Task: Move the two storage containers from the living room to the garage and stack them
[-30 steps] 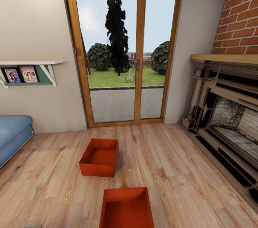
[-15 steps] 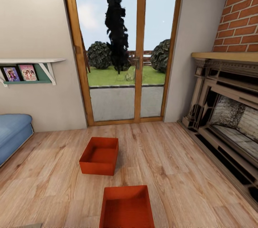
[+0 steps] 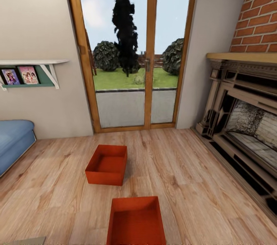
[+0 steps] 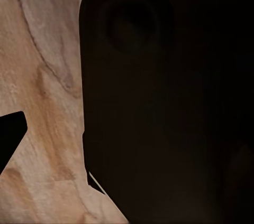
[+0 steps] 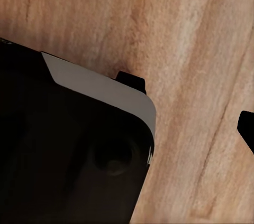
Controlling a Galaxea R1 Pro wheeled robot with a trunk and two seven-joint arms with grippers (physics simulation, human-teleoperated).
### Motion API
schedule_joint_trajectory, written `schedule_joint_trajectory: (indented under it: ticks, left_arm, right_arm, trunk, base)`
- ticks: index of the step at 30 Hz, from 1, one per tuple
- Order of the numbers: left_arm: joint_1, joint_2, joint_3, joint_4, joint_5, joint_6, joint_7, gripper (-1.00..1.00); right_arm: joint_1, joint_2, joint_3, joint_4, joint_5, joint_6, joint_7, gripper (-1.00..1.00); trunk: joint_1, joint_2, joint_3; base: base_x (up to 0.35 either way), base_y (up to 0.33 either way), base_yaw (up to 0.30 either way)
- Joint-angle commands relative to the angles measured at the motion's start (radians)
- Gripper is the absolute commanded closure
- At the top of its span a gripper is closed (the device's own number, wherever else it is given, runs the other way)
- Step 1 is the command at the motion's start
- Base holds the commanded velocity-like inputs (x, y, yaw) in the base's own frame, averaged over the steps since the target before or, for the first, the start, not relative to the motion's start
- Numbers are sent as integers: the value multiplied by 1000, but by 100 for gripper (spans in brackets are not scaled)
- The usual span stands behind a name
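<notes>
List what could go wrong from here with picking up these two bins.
The near storage container runs off the head view's lower edge, so a reach for it may be poorly seen. The far storage container sits just beyond it, nearly in line; driving forward could bump the near one into it. The fireplace hearth juts out on the right and could catch the base while turning.

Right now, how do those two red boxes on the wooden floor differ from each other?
The nearer storage container sits close below the head camera, cut off at the picture's lower edge, while the farther storage container shows whole, nearer the glass doors. The nearer one sits square to the view; the farther one is turned slightly and lies further left, toward the blue sofa. Both are orange-red, open-topped, empty, and rest apart on the plank floor.
</notes>
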Motion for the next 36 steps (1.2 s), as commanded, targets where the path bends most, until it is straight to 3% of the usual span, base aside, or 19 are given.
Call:
schedule_joint_trajectory:
  ticks: [1,30,36]
  left_arm:
    - [0,0,0,0,1,-2,0,-100]
    - [0,0,0,0,1,-2,0,-100]
    - [0,0,0,0,1,-2,0,-100]
  right_arm:
    - [-1,1,8,2,-9,-4,-2,-100]
    - [-1,1,2,7,-19,25,10,-100]
    - [-1,0,1,7,-24,22,9,-100]
  trunk:
    - [0,0,-3]
    - [0,0,-47]
    - [0,0,-48]
  base:
    - [0,0,0]
    - [0,0,52]
    - [0,0,-78]
